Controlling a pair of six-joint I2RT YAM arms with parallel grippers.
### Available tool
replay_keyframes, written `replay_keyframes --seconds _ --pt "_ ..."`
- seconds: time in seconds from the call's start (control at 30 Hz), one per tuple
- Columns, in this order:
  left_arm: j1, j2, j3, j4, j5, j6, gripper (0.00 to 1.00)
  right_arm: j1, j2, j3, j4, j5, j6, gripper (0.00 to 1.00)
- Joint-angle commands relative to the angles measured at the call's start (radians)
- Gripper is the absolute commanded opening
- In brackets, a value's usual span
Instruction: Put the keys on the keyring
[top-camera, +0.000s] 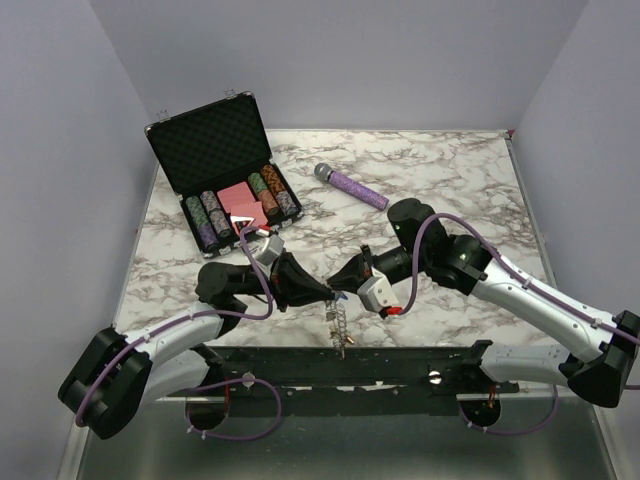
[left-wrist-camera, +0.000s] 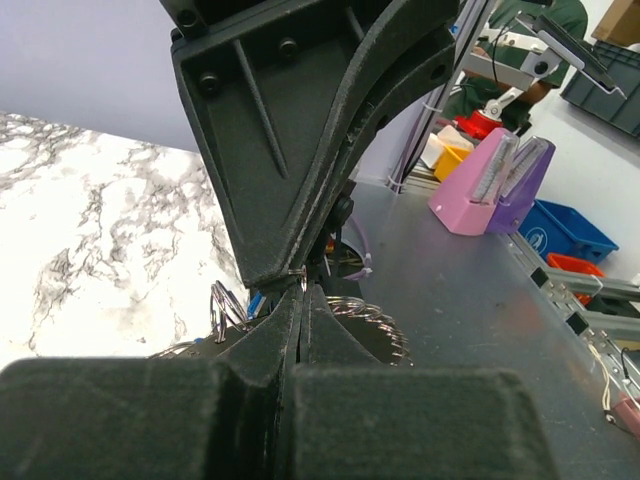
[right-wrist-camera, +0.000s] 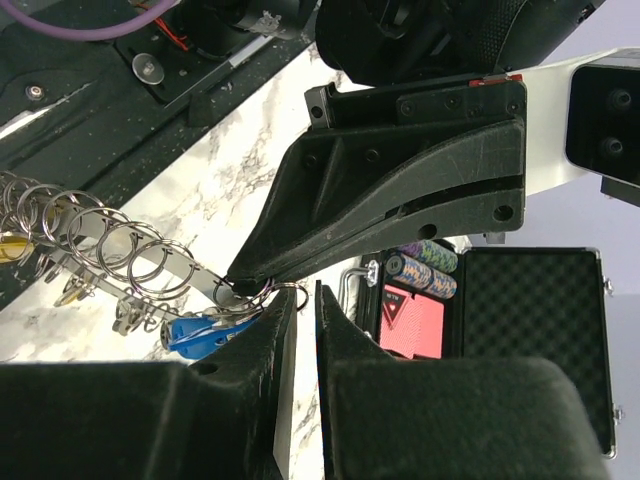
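Item 1: poker-chip case (top-camera: 215, 140). Black, lid raised, at 10 o'clock on the marble table (top-camera: 470, 190). Rows of chips and red cards inside.

Item 2: left gripper (top-camera: 322, 291). At 6 o'clock, near the table's near edge, pointing toward 3 o'clock. Clenched, pinching the end of the keyring (right-wrist-camera: 110, 250). In the left wrist view, fingers (left-wrist-camera: 262, 345) pressed together with no gap.

Item 3: keyring. Silvery, seen in the right wrist view as a row of wire loops along a flat metal strip. In the overhead view, hanging from the left gripper's tip toward 6 o'clock, above the black base rail (top-camera: 400, 365).

Item 4: keys (top-camera: 338, 325). Bunched with the keyring just below the two gripper tips. Blue-headed key (right-wrist-camera: 200, 332) just beside the right gripper's finger, at 9 o'clock from it in the right wrist view. Whether threaded on a loop, cannot tell.

Item 5: right gripper (top-camera: 344, 281). Tip to tip with the left gripper, pointing toward 9 o'clock. Jaws standing a narrow slit apart, not clenched. Small wire ring (right-wrist-camera: 290, 293) at the tip of one finger; touching or not, cannot tell.

Item 6: purple microphone (top-camera: 350, 186). Lying flat at about 12 o'clock, well apart from both grippers.
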Motion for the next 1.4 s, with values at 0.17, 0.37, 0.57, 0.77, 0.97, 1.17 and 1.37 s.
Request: replay_keyframes --seconds 0.17,0.37,0.57,0.77,0.97,1.17,1.37 --pt "-0.006 0.03 -0.012 0.232 0.024 -0.092 0.0 0.002 0.008 0.045 0.049 0.036 0.035 0.0" --pt "-0.006 0.073 -0.012 0.358 -0.011 -0.118 0.0 0.008 0.009 0.073 0.051 0.027 0.058 0.0" --pt "-0.007 0.061 0.029 0.36 -0.035 -0.063 0.0 0.009 0.035 0.116 0.014 0.056 0.052 0.02" --pt "-0.007 0.064 0.089 0.361 -0.028 -0.074 0.0 0.011 0.066 0.183 -0.012 0.114 0.056 0.02" --pt "-0.006 0.036 0.13 0.361 -0.083 -0.097 0.0 0.009 0.115 0.295 -0.067 0.132 -0.023 0.03" --pt "-0.007 -0.007 0.175 0.36 -0.156 -0.062 0.0 0.009 0.181 0.415 -0.043 0.126 -0.017 0.04" --pt "-0.007 0.022 0.259 0.36 -0.193 0.076 0.0 0.009 0.21 0.527 -0.107 0.155 -0.06 0.03"
